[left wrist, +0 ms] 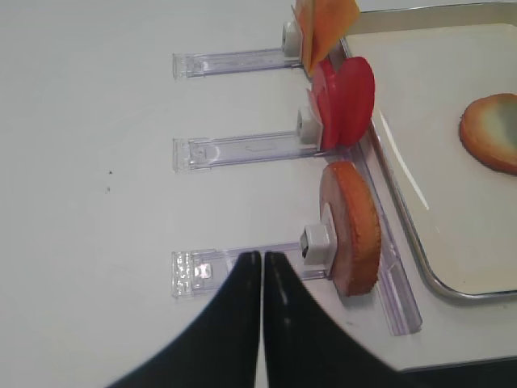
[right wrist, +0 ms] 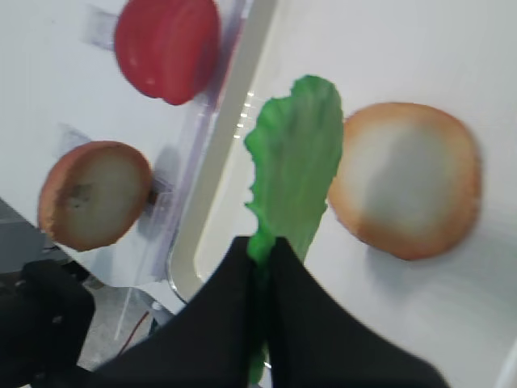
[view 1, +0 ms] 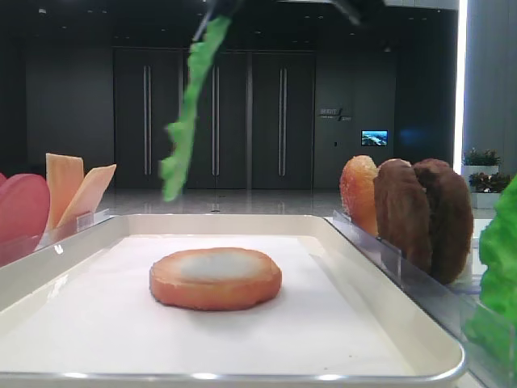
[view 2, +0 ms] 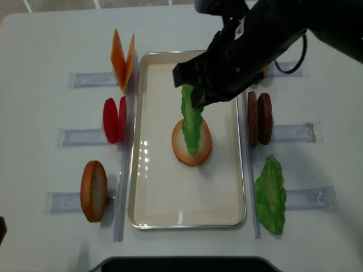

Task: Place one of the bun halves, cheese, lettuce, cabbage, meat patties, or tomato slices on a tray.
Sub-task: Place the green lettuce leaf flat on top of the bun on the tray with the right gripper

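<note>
R tool [right wrist: 260, 250] pinching ruffled green lettuce [right wrist: 295, 158] | over round bun half [right wrist: 406, 179], prob. not touching | L tool [left wrist: 262, 267] closed, empty

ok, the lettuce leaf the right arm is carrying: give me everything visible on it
The lettuce leaf is bright green, thin and floppy, with ruffled edges, and looks like soft plastic. It hangs lengthwise from the right end effector, whose black fingers are shut on its upper end. The low front view shows it dangling clear above the tray, touching nothing else. From overhead its free end lies over the bun half on the tray liner. It is one intact piece, slightly curled.
</note>
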You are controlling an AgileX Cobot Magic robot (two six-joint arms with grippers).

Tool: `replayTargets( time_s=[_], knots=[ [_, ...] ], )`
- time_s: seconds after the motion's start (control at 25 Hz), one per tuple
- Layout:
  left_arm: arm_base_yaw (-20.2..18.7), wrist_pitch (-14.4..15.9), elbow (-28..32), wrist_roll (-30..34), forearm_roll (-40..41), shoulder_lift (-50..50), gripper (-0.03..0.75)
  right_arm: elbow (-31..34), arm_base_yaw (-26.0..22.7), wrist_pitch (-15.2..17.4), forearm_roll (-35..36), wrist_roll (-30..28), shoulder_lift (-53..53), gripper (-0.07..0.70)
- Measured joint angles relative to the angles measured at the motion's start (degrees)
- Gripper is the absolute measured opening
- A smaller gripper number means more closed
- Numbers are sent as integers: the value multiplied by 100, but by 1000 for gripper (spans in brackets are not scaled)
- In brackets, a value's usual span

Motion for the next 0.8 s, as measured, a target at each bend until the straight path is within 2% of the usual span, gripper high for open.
replayTargets(
  time_s=[0.12,0.24,0.8],
  knots=[
    [0,0,0,0,0,0,-1,0,181,-317,653,-595,260,5],
    [0,0,0,0,0,0,-1,0,257,-388,864,-867,497,5],
    [0,0,0,-5,0,0,-1,0,171,-476,631,-1279,921,5]
  ],
)
